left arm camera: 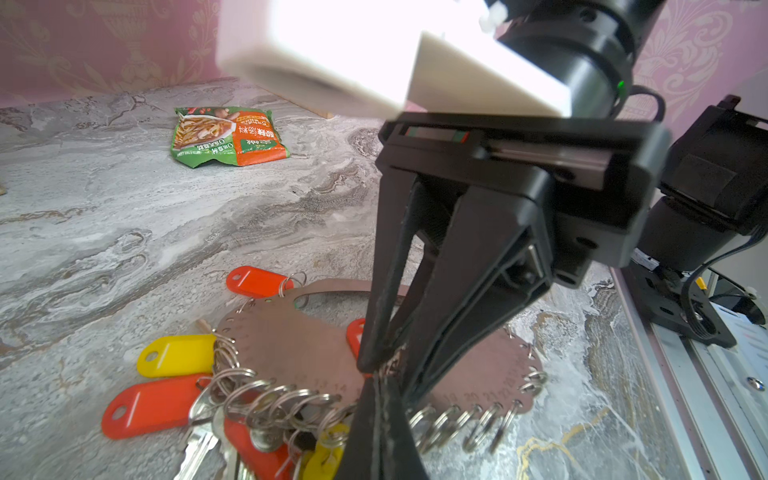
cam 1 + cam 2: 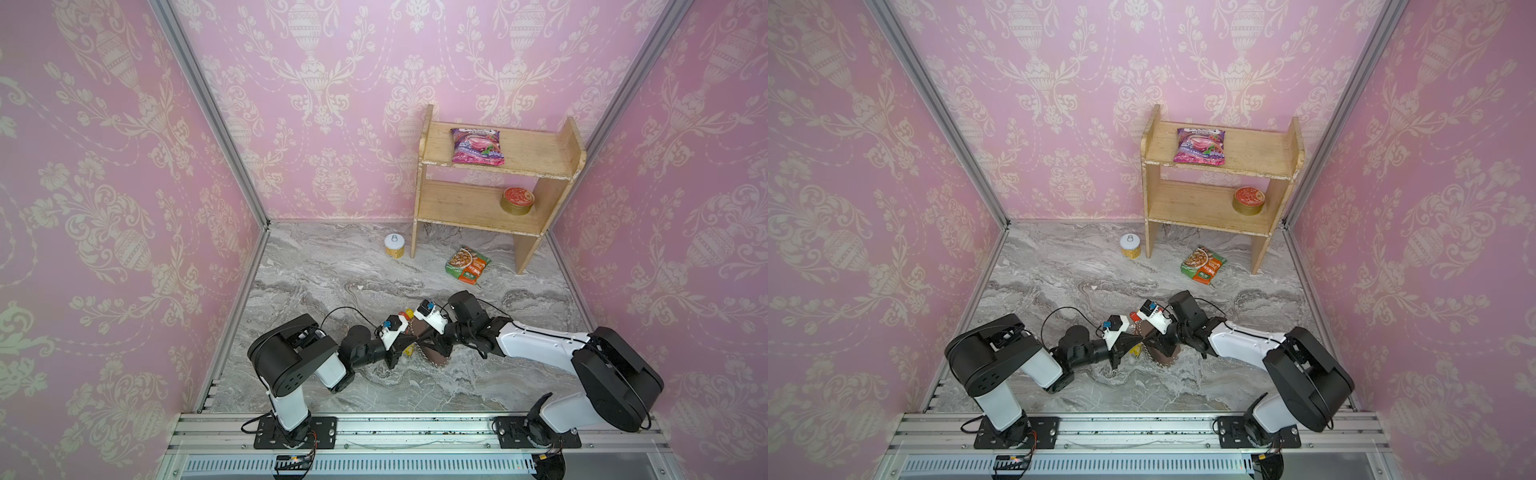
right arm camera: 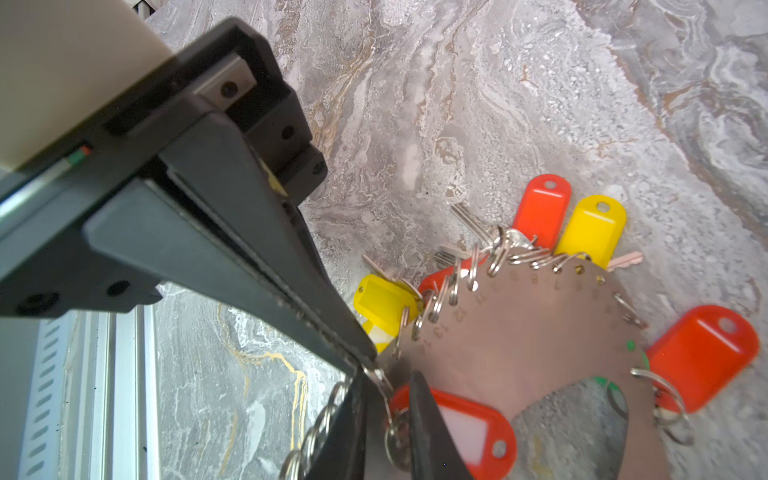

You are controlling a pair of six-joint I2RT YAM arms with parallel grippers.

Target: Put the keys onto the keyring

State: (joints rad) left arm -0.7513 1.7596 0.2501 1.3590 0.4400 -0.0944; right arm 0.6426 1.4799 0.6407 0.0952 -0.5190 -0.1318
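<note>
Keyring (image 1: 291, 349), a grey-brown band rimmed with silver rings, lies on the marbled tabletop (image 1: 145, 232). Threading step: left gripper (image 1: 376, 390), jaws together, clamps a rim ring. Right gripper (image 3: 388, 399) flanks a red-tagged silver key (image 3: 469, 432), grip unclear. Next, likely, feed it on.

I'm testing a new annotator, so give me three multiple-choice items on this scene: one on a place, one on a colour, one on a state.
1. In the wooden shelf unit, the red-lidded tin sits on: A) the top board B) the lower board C) neither.
2. The packet on the top board is mostly: A) pink-purple B) green C) blue.
3. The left gripper at the keyring is: A) wide open B) shut C) out of view.
B: the tin rests on the lower board. A: its wrapper is pink and purple. B: its fingers meet at the tip.
</note>
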